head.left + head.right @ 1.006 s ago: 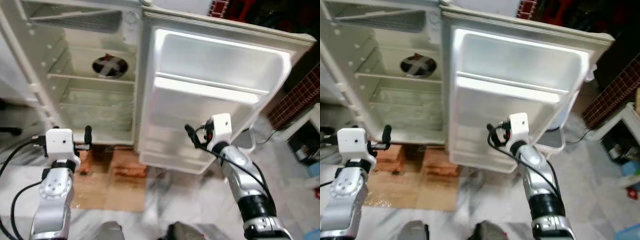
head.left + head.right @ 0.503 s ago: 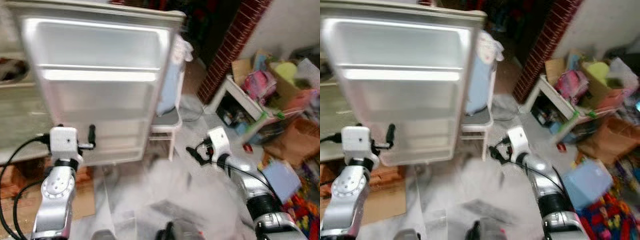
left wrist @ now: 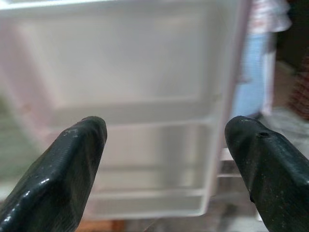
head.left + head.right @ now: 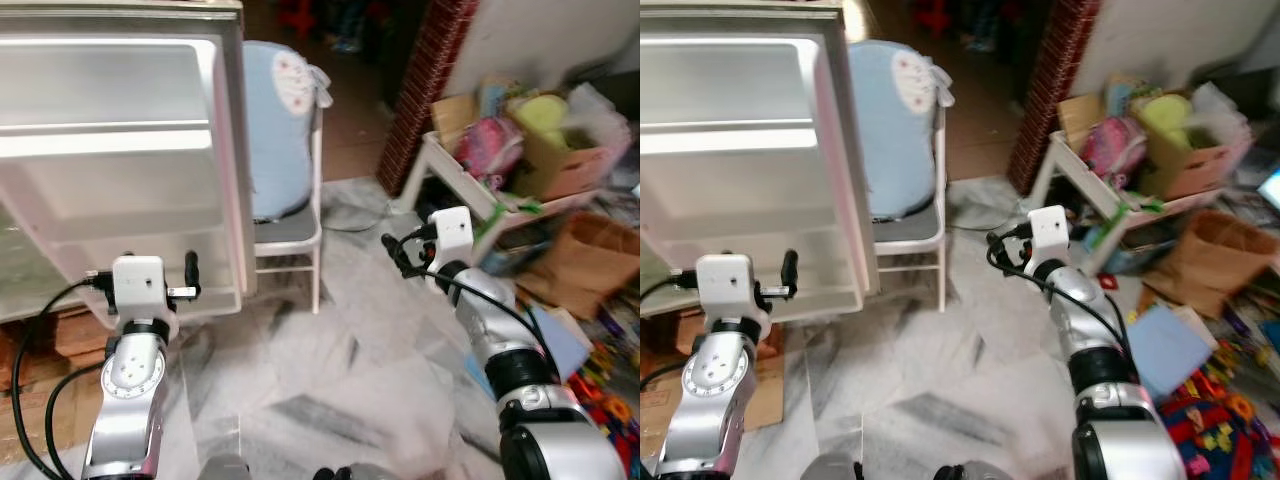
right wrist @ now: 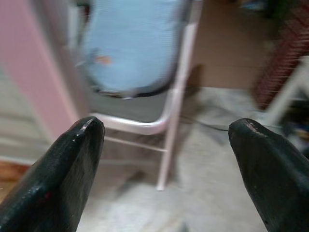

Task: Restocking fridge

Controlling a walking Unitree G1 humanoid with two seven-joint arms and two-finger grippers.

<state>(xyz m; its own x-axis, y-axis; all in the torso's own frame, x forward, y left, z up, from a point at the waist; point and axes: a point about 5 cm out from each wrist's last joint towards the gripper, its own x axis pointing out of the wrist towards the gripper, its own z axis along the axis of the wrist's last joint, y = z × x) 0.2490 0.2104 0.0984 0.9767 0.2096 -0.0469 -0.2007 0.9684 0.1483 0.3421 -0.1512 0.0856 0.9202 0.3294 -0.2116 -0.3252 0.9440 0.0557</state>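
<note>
left eye view: open white plastic fridge door [image 4: 110, 150] at left, shelves bare
left claw [image 3: 164, 159]: spread, empty
right claw [image 5: 166, 164]: spread, empty
step: probably seeking stock
next: locate groceries; cluttered white low shelf [image 4: 470, 190] likely

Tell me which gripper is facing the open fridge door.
The left gripper: it points at the fridge door's lower shelf. The right gripper faces the white chair with the blue cushion instead.

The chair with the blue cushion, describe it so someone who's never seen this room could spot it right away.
Start at the open fridge door, white, on the left. Just past its outer edge stands a white metal-framed chair on the marble floor. A pale blue cushion leaning against its back sets it apart from the cluttered white shelf by the brick pillar.
</note>
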